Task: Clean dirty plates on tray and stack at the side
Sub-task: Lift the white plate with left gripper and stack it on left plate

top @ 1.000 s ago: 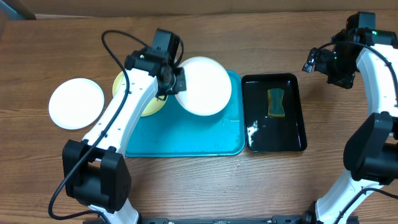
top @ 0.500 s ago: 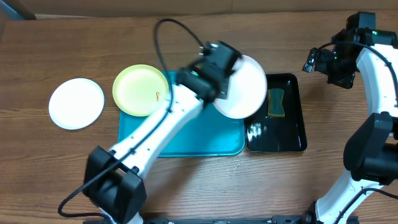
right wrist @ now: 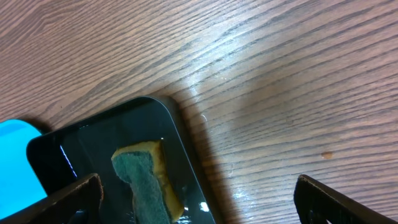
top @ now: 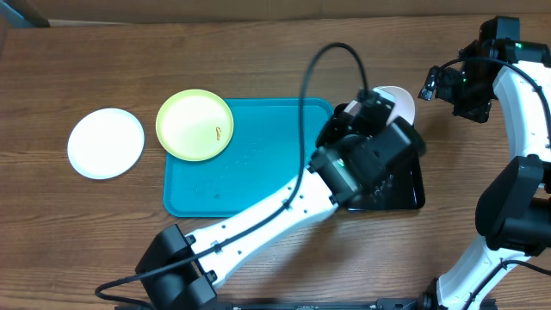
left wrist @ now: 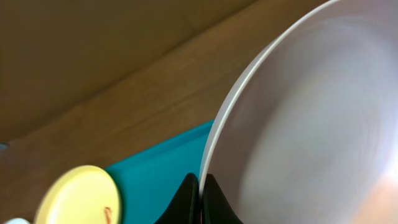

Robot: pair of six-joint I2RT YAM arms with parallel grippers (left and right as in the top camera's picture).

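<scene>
Plate [left wrist: 311, 124] rim pinched in left hand [left wrist: 200, 194], over black tray [right wrist: 87, 155]

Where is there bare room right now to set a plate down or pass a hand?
Free: the floor of the turquoise tray between the yellow-green plate and the black tray; the tabletop behind the tray; the tabletop beyond the black tray, below the open right gripper. Crowded: over the black tray, where the left gripper holds a white plate.
</scene>
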